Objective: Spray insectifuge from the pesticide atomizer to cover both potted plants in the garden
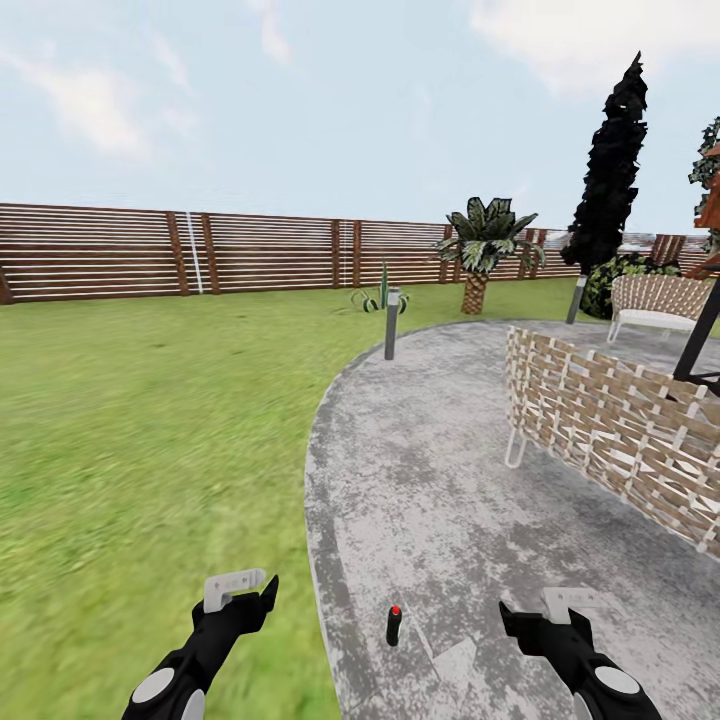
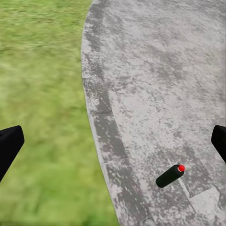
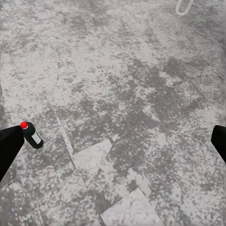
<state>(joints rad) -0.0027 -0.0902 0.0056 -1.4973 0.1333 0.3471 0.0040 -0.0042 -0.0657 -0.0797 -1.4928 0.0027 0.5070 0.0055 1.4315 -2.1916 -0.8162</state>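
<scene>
The pesticide atomizer (image 1: 394, 625) stands on the grey paved patio (image 1: 430, 480), just inside the patio's curved edge, with the lawn (image 1: 150, 420) beginning a little way beyond it. Its red dot shows at the top in the head view; in the left wrist view (image 2: 170, 175) and the right wrist view (image 3: 31, 133) it is a small dark bottle with nothing touching it.

Taking the atomizer as the marker, the left gripper (image 1: 243, 590) hovers over the grass to one side and the right gripper (image 1: 545, 610) over the paving to the other, both apart from it. Each has its fingers spread wide and holds nothing.

The bottle is slim and upright, so I judge that a finger brushing it on the way down could tip it and let it roll toward the patio's edge. The woven chair (image 1: 610, 420) stands well beyond the atomizer on the right arm's side, its thin white leg (image 1: 515, 455) on the paving. Between the two, the paving lies open, as does the lawn toward the slatted fence (image 1: 200, 250).
</scene>
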